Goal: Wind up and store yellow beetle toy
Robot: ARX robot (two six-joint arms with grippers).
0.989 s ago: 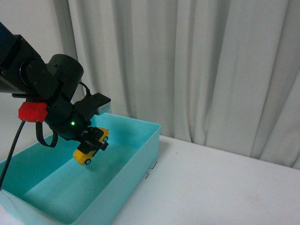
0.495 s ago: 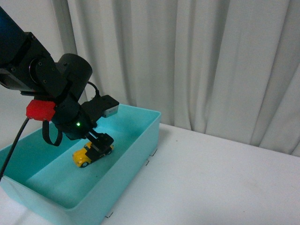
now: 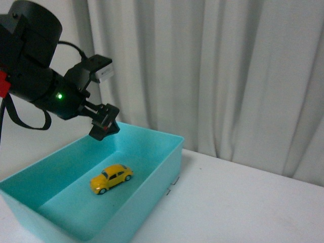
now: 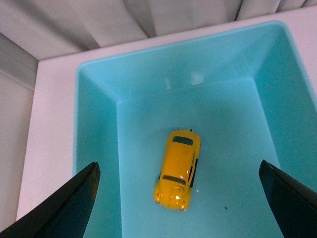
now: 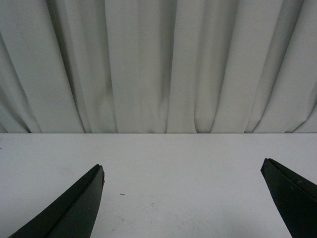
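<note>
Store step looks done: yellow beetle toy (image 3: 111, 178) sits on teal bin (image 3: 162, 177) floor, free. Left gripper (image 3: 105, 121) above it, jaws spread, empty; right gripper (image 5: 181, 163) spread too. Next: lift left arm clear

Flat, dimmish diffuse light with a cool cast. Soft glare spots on the teal bin (image 4: 195, 78) back wall, small hotspot on the yellow beetle toy (image 4: 178, 168) hood. Shadows faint. Front view slightly soft, grainy.
</note>
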